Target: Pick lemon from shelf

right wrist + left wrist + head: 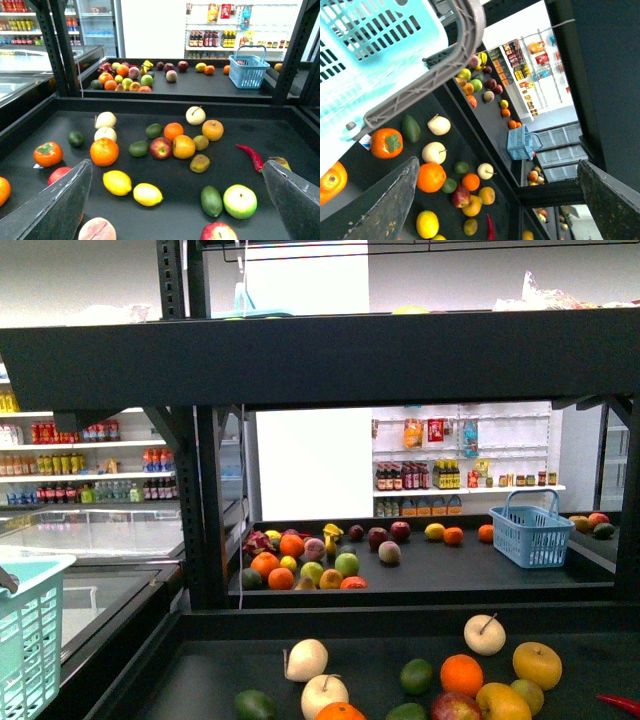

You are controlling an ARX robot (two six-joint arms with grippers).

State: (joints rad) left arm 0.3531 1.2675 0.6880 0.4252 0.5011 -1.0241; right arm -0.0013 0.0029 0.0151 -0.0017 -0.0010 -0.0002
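Bare shelf [172, 180] strip between lemon [147, 194] and avocado [211, 200]; second lemon [117, 182] just beside, orange [104, 151] near, black crossbeam [320, 355] overhead.

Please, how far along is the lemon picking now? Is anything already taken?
Done: nothing visible yet. In hand: nothing; the right gripper is open and empty above the shelf. To do: the lemon lies untouched among other fruit, so reaching, gripping and lifting it all remain.

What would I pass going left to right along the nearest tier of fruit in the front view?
First the dark green avocado → cream-white fruit → round green fruit → orange → golden-yellow apple → red chili. Fruits overlapping these are left out.
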